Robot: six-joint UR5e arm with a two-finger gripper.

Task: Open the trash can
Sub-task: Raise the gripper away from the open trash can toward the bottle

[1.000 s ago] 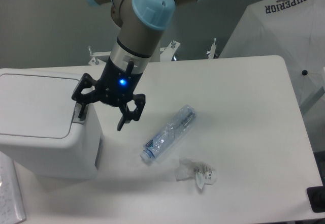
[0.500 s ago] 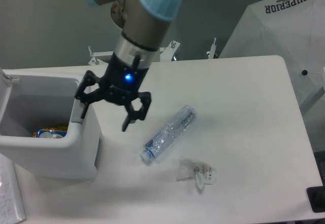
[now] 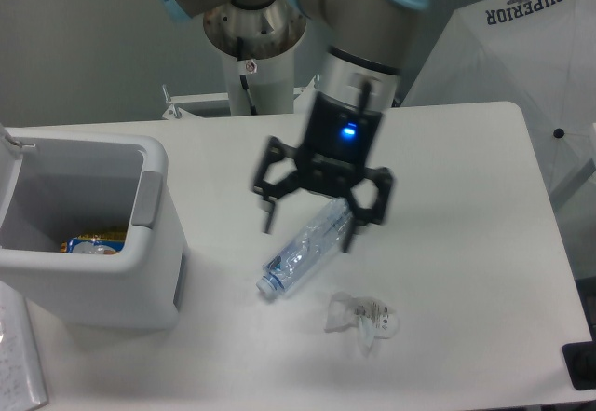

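Trash can [image 3: 112,271] lid up, end effector [image 3: 312,225] over bottle [image 3: 307,248]

single fixed camera, mounted high at the near side of the white rectangular table [image 3: 466,150], angled steeply down toward the arm's base; moderate range, tabletop nearly filling frame.

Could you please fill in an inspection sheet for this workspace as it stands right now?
Surface: white table, no spills seen.
Job's things: trash can at left, lid swung up, yellow item inside.
Clutter: clear plastic bottle lying flat; crumpled clear wrapper near it.
Grippers: tool open, empty, blurred, over the bottle.
Cables: dark one by the arm's base.
Surroundings: white umbrella marked SUPERIOR at right; grey wall behind.
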